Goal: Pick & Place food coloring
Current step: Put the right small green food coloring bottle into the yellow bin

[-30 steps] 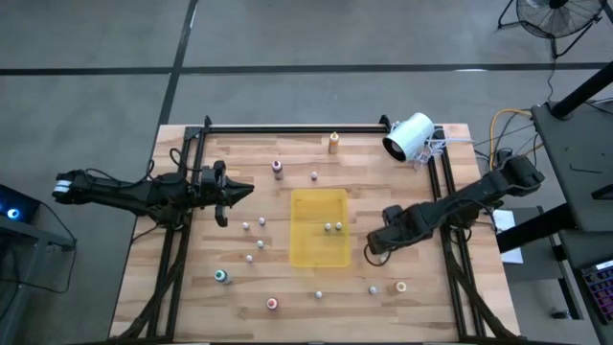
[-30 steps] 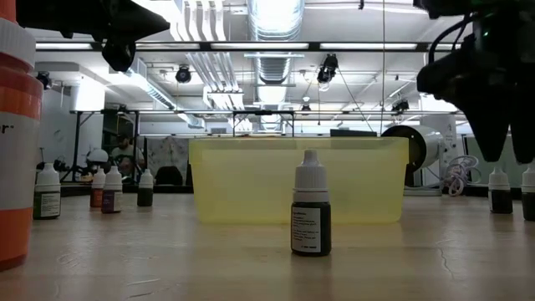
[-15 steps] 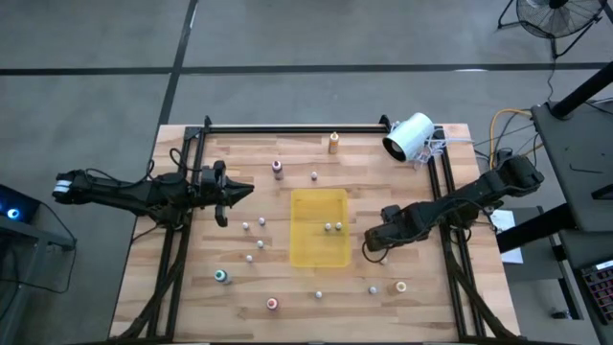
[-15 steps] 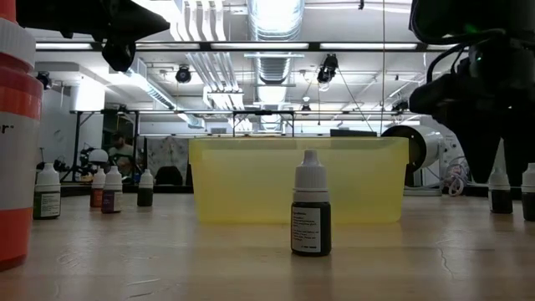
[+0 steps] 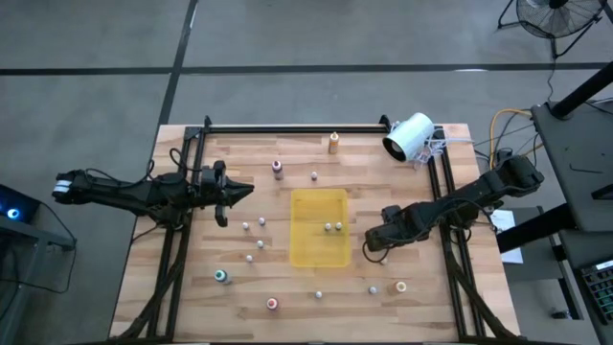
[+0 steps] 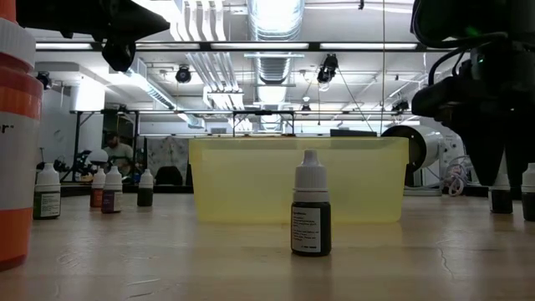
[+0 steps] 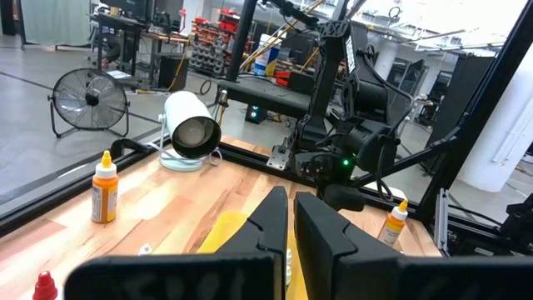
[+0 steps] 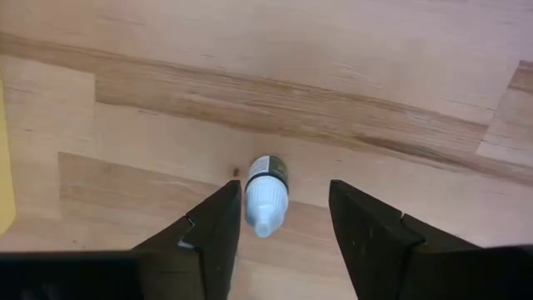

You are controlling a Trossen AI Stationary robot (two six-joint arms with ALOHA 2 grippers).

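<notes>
Right tool (image 8: 279,221) — ajar around bottle (image 8: 265,195)

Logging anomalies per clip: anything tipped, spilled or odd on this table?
Nothing stands out. The bottles seen in the low view stand upright, two sit in the yellow tray, and no spill shows. The right pincer straddles an upright small bottle on bare wood; the left pincer waits shut.

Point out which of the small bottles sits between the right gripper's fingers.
It is the white-capped small bottle standing on bare wood just right of the yellow tray, framed by the right gripper, whose fingers are apart. The other bottles stand away from it.
</notes>
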